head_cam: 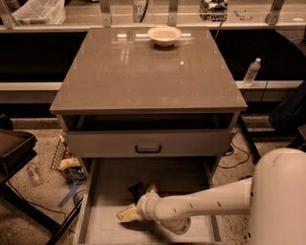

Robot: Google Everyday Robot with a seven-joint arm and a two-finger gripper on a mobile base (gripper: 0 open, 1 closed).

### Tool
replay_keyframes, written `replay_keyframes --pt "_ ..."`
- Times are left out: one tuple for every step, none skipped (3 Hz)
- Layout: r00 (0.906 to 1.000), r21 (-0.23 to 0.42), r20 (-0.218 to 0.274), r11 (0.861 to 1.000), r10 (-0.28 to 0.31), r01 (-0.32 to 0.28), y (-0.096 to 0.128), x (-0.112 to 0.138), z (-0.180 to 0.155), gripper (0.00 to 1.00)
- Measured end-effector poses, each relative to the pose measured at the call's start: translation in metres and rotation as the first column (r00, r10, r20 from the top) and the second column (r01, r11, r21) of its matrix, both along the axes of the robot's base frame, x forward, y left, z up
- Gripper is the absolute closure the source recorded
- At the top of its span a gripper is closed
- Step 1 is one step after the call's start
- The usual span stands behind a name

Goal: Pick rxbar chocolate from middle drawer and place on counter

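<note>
Counter (143,81) held a white bowl (164,35) near its far edge. Gripper (137,203) sat low in the middle drawer (93,225), fingers spread, empty, just beside the rxbar chocolate (137,190) on the drawer floor. Grasp, lift and placement judged outstanding.

The gripper (138,203) sits low in the centre of the frame, over the middle drawer (165,174), and it covers the lower end of the rxbar chocolate (137,189). Most of the dark bar shows, and its print is too small to read. The drawer's near end and the arm (215,201) are cut off by the bottom edge. The gap under the counter (148,72) is too dark to see into. At upper left, what is perhaps a white bag (38,10) is cropped.
</note>
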State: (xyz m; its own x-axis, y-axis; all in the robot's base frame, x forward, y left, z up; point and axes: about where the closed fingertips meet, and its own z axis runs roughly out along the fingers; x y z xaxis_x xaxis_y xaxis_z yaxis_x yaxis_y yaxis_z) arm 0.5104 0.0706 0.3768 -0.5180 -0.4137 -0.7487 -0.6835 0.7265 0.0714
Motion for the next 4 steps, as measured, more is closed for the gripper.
replay_keyframes --pt "1.0000 -0.062 0.004 0.998 -0.006 0.006 0.007 0.009 -0.025 0.03" --pt "0.9998 -0.091 0.004 0.996 -0.018 0.018 0.006 0.011 -0.035 0.25" --pt "0.9998 -0.092 0.004 0.996 -0.018 0.019 0.007 0.011 -0.033 0.48" --pt "0.9998 -0.092 0.004 0.996 -0.018 0.019 0.007 0.011 -0.027 0.71"
